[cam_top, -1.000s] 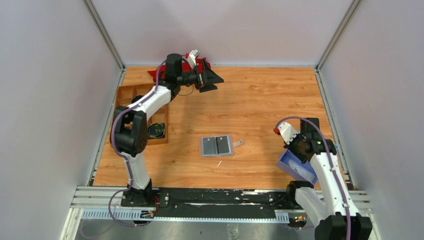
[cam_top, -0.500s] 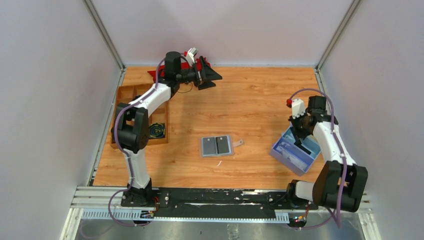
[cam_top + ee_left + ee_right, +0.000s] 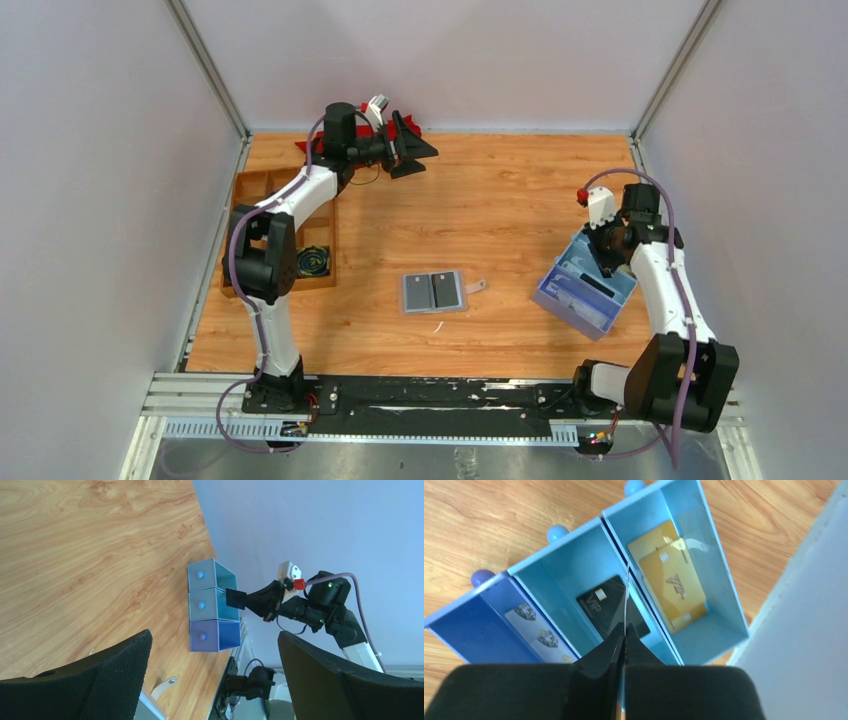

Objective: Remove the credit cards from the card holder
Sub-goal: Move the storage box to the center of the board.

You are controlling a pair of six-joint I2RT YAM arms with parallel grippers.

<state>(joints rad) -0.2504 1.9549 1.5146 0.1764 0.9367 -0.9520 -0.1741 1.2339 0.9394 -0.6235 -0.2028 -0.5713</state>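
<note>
right gripper (image 3: 624, 630) clamped on dark card (image 3: 235, 599), just swung over box (image 3: 560, 297) at 3 o'clock | left gripper (image 3: 412, 156) apart at 11 o'clock (idle) | card holder (image 3: 434, 291) open mid-worktop (image 3: 520, 200) | drop-off next, probably

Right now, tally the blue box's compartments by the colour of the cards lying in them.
With gold cards: 1
With black card: 1
With silver cards: 1
Total: 3 compartments in the blue box
</note>
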